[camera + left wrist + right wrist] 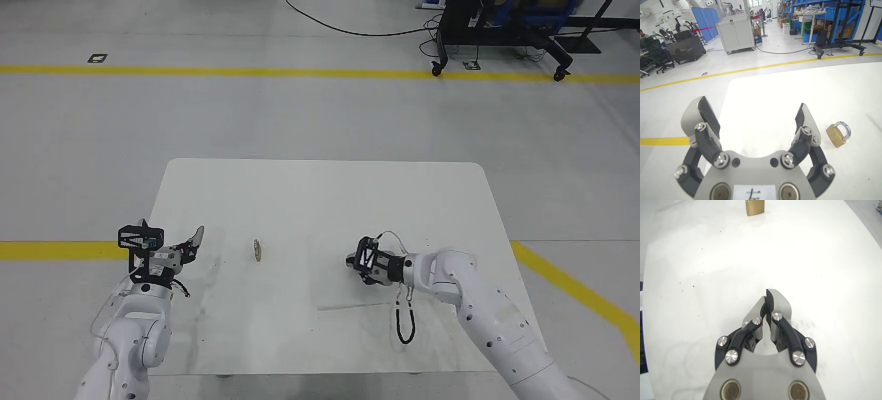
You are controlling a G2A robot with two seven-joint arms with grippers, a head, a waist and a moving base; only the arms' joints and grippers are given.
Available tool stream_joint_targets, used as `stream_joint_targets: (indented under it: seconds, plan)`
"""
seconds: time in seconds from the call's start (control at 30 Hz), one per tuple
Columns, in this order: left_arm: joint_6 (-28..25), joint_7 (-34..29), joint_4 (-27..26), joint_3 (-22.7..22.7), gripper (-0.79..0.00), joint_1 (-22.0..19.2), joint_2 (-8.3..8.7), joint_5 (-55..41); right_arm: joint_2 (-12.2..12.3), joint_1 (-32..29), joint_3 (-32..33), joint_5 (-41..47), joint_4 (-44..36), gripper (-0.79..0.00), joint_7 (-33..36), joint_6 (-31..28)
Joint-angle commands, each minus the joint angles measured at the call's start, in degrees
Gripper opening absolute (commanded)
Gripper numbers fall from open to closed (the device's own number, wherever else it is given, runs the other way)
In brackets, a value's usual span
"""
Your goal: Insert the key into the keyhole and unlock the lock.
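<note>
A brass padlock (257,249) with a silver shackle lies on the white table (330,190), left of the middle. My left gripper (188,245) stands open a short way to the left of the padlock (837,135), with nothing between its fingers (709,115). My right gripper (352,260) is low over the table to the right of the padlock (755,207) and points toward it. Its pads (768,302) are pressed together, and I see no key between them or on the table.
A black cable loop (403,325) hangs from the right arm over the table's front part. Bare table surface lies between the two grippers and behind the padlock. The table's left edge runs close to the left gripper (753,113).
</note>
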Motion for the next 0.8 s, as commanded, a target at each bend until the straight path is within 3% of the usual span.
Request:
stream_joint_targets:
  seconds: [0.0, 0.27, 0.43, 0.77]
  plan:
    - [0.0, 0.0, 0.0, 0.0, 0.000, 0.0, 0.00, 0.0, 0.2, -0.5, 0.8, 0.1, -0.5, -0.785, -1.3, 0.5]
    - [0.0, 0.0, 0.0, 0.0, 0.000, 0.0, 0.00, 0.0, 1.1, -4.4, 7.1, 6.6, -2.7, -0.785, -13.4, 0.6]
    - [0.0, 0.0, 0.0, 0.0, 0.000, 0.0, 0.00, 0.0, 1.6, -6.8, 10.9, 11.3, 1.6, -0.785, -23.5, -3.0]
    - [0.0, 0.0, 0.0, 0.0, 0.000, 0.0, 0.00, 0.0, 1.6, -6.8, 11.1, 11.5, 2.0, -0.785, -23.7, -3.3]
